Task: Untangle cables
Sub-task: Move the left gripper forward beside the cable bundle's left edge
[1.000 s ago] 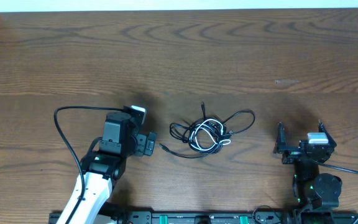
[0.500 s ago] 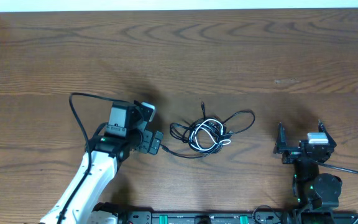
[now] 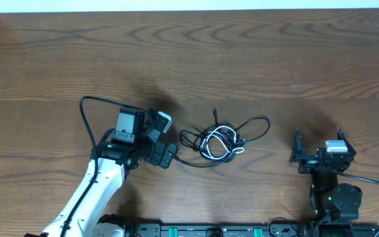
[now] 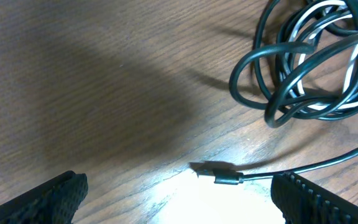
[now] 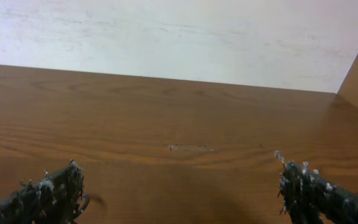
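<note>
The cables (image 3: 218,141) lie in one tangled knot at the table's middle, black cords wound around a white one. A loose black tail with a small plug (image 3: 174,157) runs out to the left. My left gripper (image 3: 166,153) hovers open just left of the knot. In the left wrist view the plug (image 4: 226,180) lies on the wood between the fingers, touching neither, and the knot (image 4: 309,109) sits ahead at the upper right. My right gripper (image 3: 318,141) rests open at the right, apart from the cables. Only bare wood shows between its fingers (image 5: 45,194).
The brown wooden table (image 3: 189,59) stretches far behind the knot. A pale wall (image 5: 166,37) stands beyond its far edge. The left arm's own thick black wire (image 3: 84,118) loops up on the arm's left side. The arm bases sit along the near edge.
My left gripper has moved right, toward the cable tail's plug, and turned slightly. The right arm and the knot have not moved.
</note>
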`<state>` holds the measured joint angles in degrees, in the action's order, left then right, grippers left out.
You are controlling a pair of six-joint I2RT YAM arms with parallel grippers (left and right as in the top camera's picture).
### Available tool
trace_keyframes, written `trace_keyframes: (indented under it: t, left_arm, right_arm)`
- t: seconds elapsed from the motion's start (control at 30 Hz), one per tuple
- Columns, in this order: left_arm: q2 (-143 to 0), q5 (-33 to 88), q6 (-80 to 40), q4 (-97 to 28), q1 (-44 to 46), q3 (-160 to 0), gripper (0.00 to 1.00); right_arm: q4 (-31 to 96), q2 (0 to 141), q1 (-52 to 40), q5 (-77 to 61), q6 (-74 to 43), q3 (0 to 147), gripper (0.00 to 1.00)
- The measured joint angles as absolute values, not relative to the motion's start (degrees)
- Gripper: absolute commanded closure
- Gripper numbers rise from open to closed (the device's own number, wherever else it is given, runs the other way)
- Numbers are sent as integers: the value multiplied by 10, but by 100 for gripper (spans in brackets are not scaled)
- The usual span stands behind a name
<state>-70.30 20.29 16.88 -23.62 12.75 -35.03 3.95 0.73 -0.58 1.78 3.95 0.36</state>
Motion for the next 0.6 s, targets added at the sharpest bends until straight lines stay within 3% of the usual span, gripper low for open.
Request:
trace_keyframes:
  t: [0.6]
  left_arm:
    - [-703,207,170,-231,128,-350,0]
  right_arm:
    - [39,7,-6,18,39,4,1]
